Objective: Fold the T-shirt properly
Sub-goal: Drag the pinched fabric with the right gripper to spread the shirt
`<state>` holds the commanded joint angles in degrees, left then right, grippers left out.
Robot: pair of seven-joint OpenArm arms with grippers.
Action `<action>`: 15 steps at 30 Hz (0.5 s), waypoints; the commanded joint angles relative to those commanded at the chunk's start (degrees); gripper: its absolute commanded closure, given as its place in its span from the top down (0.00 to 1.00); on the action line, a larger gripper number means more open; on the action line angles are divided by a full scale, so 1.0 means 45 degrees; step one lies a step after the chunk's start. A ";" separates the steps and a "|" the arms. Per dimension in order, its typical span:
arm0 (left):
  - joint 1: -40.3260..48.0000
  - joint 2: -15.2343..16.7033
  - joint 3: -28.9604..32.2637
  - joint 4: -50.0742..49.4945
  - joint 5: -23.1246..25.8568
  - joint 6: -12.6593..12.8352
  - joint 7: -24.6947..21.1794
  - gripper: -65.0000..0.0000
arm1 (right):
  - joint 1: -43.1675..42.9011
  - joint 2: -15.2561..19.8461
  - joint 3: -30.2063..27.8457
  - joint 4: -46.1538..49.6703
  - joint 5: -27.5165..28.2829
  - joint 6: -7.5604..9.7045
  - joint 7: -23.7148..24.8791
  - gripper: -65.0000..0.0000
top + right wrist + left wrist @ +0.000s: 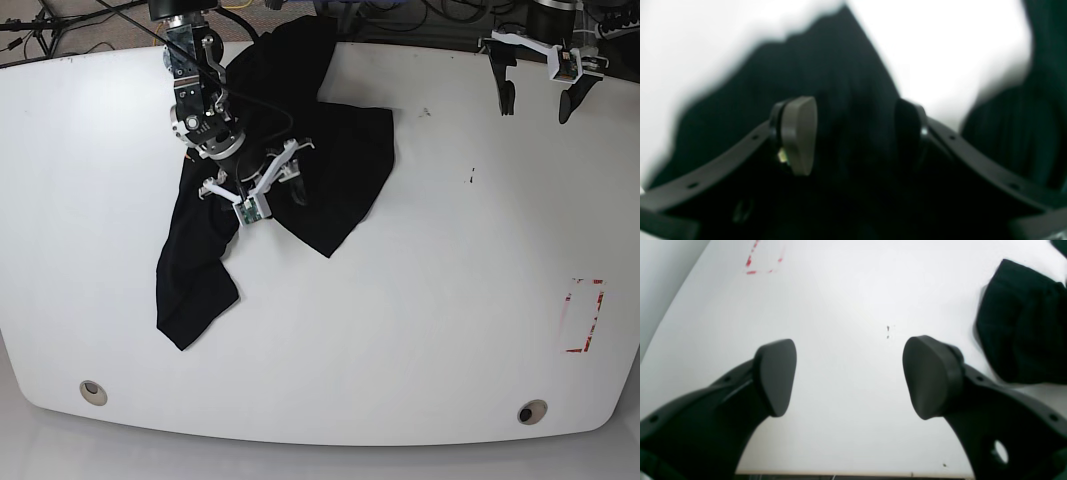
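A: State the current step.

B: Spreading, not folding. The large black soft cloth T-shirt [300,150] lies crumpled on the white oval worktop [420,340], in its far half on the right arm's side, with one lobe trailing toward the near edge.

A: Status of the right pincer [256,186]?

B: It hangs low over the middle of the shirt. In the right wrist view its jaws stand apart with dark cloth between them, but blur prevents confirming whether the pads touch the fabric; it probably grips nothing.

A: And the left pincer [849,378]?

B: Spread wide, holding nothing, over bare worktop at the far edge, well apart from the garment.

A: Requirement for the next move?

B: In my judgement: close the right pincer on a hem or shoulder, bring the left arm across, then pull the shirt flat before any fold.
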<state>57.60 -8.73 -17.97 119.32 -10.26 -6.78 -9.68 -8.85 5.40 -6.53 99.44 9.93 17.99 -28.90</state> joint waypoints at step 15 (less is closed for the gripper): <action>0.0013 0.0033 0.0022 -0.0063 -0.0001 0.0103 0.0075 0.76 | -0.0522 -0.0389 -0.0209 -0.0519 0.0688 -0.0077 -0.0152 0.51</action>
<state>57.66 -8.58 -17.87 119.04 -10.27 -6.32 -9.34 -11.20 3.65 -7.47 97.10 13.03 17.64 -29.58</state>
